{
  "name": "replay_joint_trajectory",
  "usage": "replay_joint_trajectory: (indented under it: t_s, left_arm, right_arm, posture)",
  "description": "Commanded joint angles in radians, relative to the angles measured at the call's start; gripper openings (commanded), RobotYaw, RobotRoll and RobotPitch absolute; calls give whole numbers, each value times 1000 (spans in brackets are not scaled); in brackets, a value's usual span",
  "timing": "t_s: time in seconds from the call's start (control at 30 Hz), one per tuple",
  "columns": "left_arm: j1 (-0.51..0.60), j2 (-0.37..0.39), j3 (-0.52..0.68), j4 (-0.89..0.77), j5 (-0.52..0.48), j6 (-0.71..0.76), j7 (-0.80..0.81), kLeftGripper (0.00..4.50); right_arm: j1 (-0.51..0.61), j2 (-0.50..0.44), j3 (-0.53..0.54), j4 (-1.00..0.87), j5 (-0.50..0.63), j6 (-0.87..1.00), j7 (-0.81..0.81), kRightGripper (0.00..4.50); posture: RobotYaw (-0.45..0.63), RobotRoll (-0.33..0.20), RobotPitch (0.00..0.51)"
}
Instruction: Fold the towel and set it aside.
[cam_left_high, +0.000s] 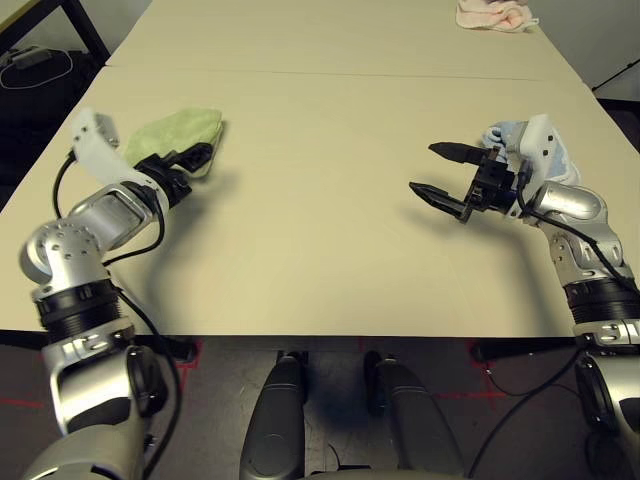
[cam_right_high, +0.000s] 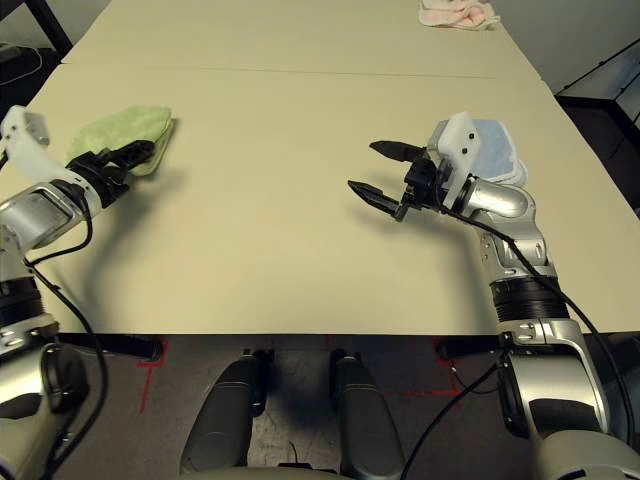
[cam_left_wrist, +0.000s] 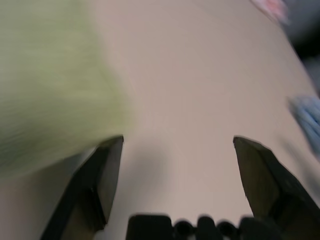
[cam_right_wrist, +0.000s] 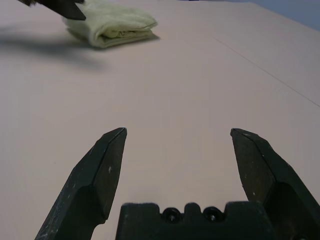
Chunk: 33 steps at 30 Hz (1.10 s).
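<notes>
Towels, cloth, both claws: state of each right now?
green towel: folded into a compact bundle, lying on the table at its left side, not gripped.
left claw: open, empty, at the green towel's near edge.
right claw: open, empty, held above bare table.
blue towel: lying at the right side, partly hidden behind the right wrist.
pink cloth: bunched up at the far edge.

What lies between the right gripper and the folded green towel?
Only bare table. The head views show nothing between the right gripper and the towel except the left gripper at the towel's edge.
</notes>
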Motion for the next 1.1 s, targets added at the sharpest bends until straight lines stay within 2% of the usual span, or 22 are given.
replay_joint_trajectory:
  t_s: [0.03,0.13,0.23,0.37,0.47,0.53,0.67,0.87,1.1]
  left_arm:
    - [-22,123,-154,-55,-8,52,-310,4471]
    - [-37,219,-316,-44,99,-47,-549,4471]
    - [-74,238,-425,13,216,-162,-689,4471]
    - [-142,110,-438,192,414,-470,-661,4471]
    - [-149,23,-411,272,509,-669,-629,4471]
    - [-146,-25,-392,323,570,-771,-572,4471]
    - [-148,-106,-303,395,629,-870,-401,4471]
    - [-93,-212,-177,374,731,-976,-41,4471]
    - [-1,-327,-75,338,816,-1127,253,4471]
  right_arm:
    - [-17,-14,-6,25,-6,-14,10,4500]
    - [-38,-19,-6,49,-10,-26,16,4500]
    - [-52,-23,-7,68,-13,-36,20,4500]
    - [-45,-16,-32,61,2,-25,-17,4500]
    - [-30,-2,-60,47,15,-11,-80,4500]
    - [-18,18,-84,34,1,-6,-174,4500]
    - [11,56,-124,10,-54,3,-391,4500]
    - [32,111,-186,-6,-115,48,-707,4500]
    - [31,152,-215,24,-118,32,-840,4500]
  posture:
    - [106,0,165]
    - [106,0,161]
    - [102,0,158]
    - [90,0,153]
    - [85,0,150]
    - [81,0,148]
    - [75,0,148]
    - [72,0,145]
    - [67,0,139]
